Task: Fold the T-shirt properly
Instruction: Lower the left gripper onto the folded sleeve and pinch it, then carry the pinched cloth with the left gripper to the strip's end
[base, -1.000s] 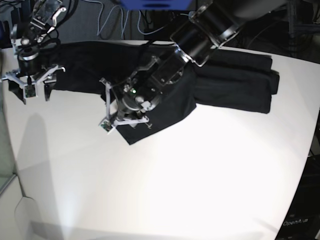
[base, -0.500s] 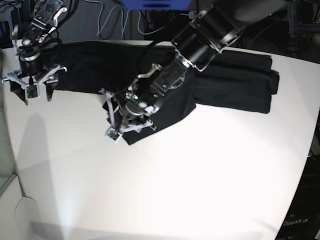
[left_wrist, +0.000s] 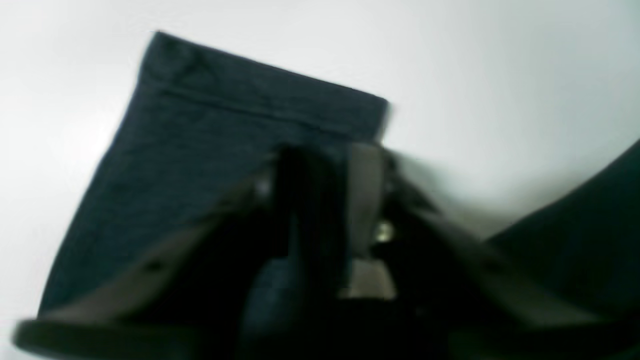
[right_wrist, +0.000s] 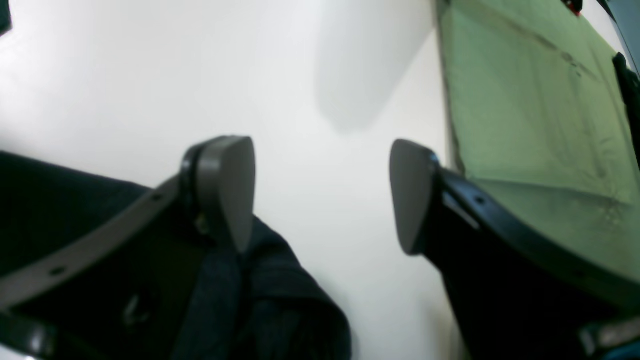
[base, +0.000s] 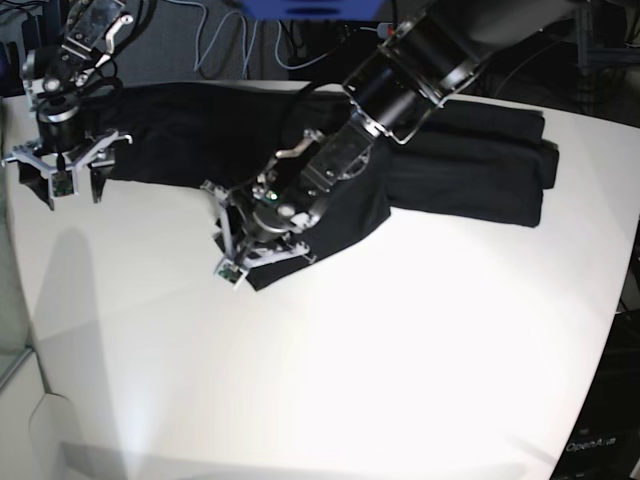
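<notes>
Base view, left to right.

Right gripper (base: 58, 170): upper left of the frame, hanging over the white table (base: 330, 360) at the left end of the garment. In the right wrist view its two grey pads (right_wrist: 227, 187) stand wide apart with bare table between them; nothing is held. Dark cloth lies beneath the left-hand finger in that view, and a green surface (right_wrist: 530, 110) fills the upper right beyond the table edge.

T-shirt (base: 470, 165): black, long-sleeved, spread across the upper part of the table from the upper left to the upper right. A folded mass sits at the right; a sleeve or flap reaches down toward centre frame and ends in a hemmed edge (left_wrist: 260, 107).

Left gripper (base: 245, 245): centre-left of the frame, at the lower tip of that flap, its arm (base: 420, 60) coming down from the upper right. In the left wrist view, which is blurred, the fingers (left_wrist: 365, 180) are drawn close together with dark fabric between them, just short of the hem; they are still closing, not yet pinched on the T-shirt.

Cables (base: 215, 35): top edge, behind the table.
</notes>
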